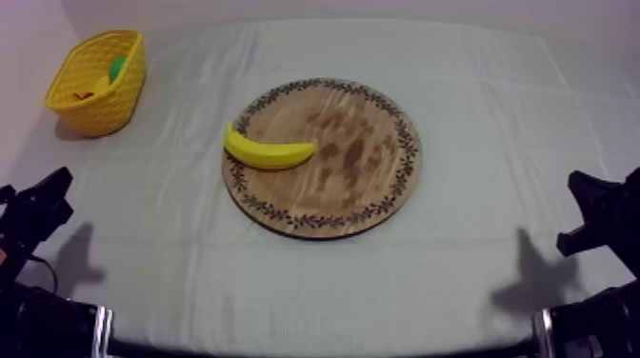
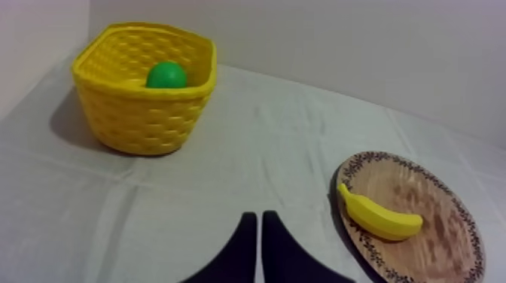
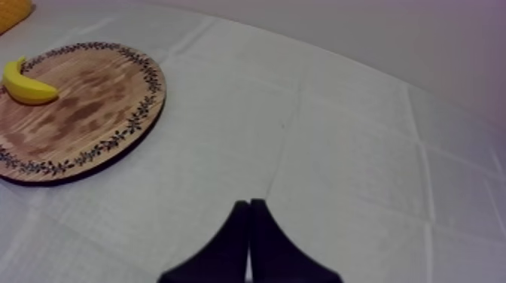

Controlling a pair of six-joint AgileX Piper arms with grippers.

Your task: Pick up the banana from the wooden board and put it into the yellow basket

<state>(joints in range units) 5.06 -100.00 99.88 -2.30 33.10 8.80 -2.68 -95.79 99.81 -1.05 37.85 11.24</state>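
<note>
A yellow banana (image 1: 268, 150) lies on the left part of the round wooden board (image 1: 367, 167) in the middle of the table. The yellow basket (image 1: 99, 83) stands at the far left corner. My left gripper (image 1: 50, 190) rests low at the left, far from the banana, and my right gripper (image 1: 595, 205) rests low at the right. In the left wrist view the fingers (image 2: 257, 242) lie together as a narrow wedge over bare cloth, with the basket (image 2: 143, 113) and the banana (image 2: 378, 215) ahead. The right wrist view shows its fingers (image 3: 249, 226) shut too, beside the board (image 3: 98, 124) and banana (image 3: 24, 84).
A green round fruit (image 2: 166, 75) sits inside the basket, with other small items (image 1: 91, 91) beside it. Grey-white cloth (image 1: 314, 295) covers the table, and a pale wall runs behind the far edge.
</note>
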